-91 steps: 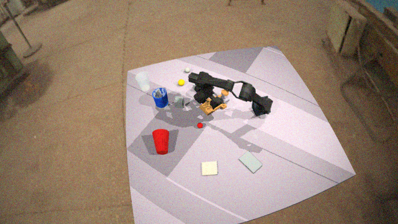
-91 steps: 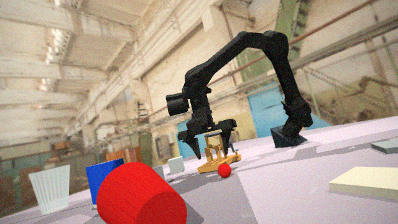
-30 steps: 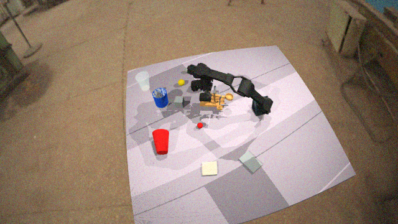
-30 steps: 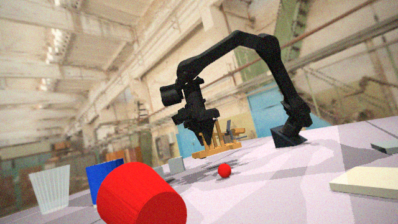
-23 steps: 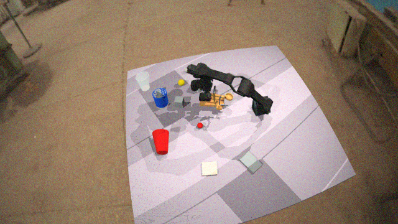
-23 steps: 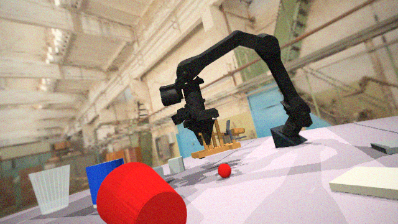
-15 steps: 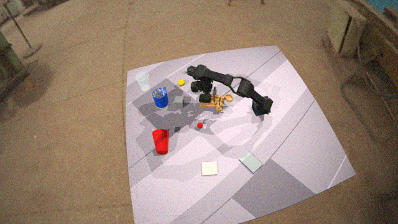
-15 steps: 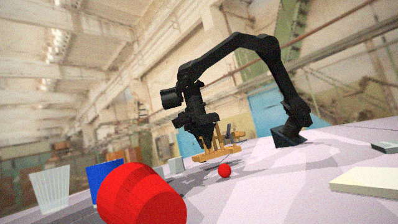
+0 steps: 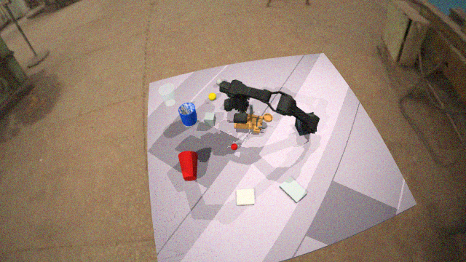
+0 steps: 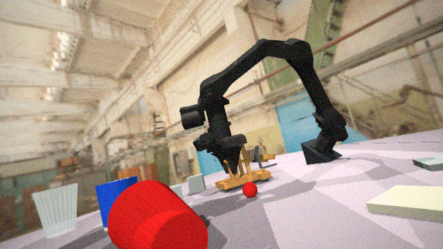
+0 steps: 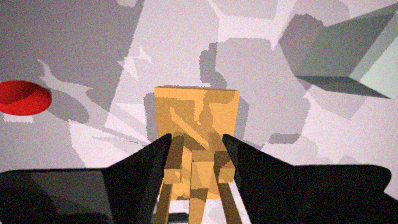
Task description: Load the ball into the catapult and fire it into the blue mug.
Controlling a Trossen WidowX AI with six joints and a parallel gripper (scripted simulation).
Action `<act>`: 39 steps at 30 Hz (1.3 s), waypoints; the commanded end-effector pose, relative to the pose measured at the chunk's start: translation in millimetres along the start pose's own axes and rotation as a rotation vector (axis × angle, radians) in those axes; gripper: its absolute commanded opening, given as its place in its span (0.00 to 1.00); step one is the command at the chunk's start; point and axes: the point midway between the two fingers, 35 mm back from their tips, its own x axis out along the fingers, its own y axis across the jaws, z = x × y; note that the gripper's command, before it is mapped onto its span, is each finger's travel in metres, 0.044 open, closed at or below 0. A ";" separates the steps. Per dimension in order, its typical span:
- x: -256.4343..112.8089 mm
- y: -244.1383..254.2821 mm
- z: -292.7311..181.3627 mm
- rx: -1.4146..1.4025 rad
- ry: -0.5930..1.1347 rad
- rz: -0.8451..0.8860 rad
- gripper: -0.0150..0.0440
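The orange catapult (image 9: pixel 251 124) (image 10: pixel 223 185) (image 11: pixel 197 97) stands on the table, its flat front end towards the left and its round cup (image 9: pixel 268 117) at the right. No ball shows in that cup. My gripper (image 10: pixel 231 171) (image 11: pixel 197 138) is shut on the catapult's upright frame, one finger on each side. The blue mug (image 9: pixel 188 116) (image 10: pixel 108 198) stands upright to the left of the catapult, partly hidden by the red cup in the exterior view. A red ball (image 9: pixel 234 146) (image 10: pixel 250 189) (image 11: pixel 22 98) lies beside the catapult. A yellow ball (image 9: pixel 212 96) lies farther back.
A grey block (image 9: pixel 210 118) (image 10: pixel 196 183) (image 11: pixel 345 50) stands between catapult and mug. A red cup (image 9: pixel 188 166) (image 10: pixel 149 204) is nearer the front. A pale cup (image 9: pixel 167 90) (image 10: pixel 57 209) stands behind the mug. A whitish ball (image 9: pixel 219 82) and two flat blocks (image 9: pixel 245 196) (image 9: pixel 293 189) are also there.
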 end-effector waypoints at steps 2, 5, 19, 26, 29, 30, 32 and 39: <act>6.8 -1.7 0.5 0.009 -0.009 0.003 0.25; 6.5 -0.1 -0.3 0.000 0.000 0.000 0.25; 6.5 -0.1 -0.3 0.000 0.000 0.000 0.65; -1.2 -0.4 1.0 0.000 0.000 -0.001 0.97; -36.5 -1.4 3.9 0.001 -0.001 -0.003 1.00; -49.5 -1.5 3.8 0.002 -0.001 -0.003 1.00; -75.4 -1.3 1.6 0.002 0.000 -0.003 1.00; -81.0 -1.3 2.9 0.004 -0.015 -0.004 1.00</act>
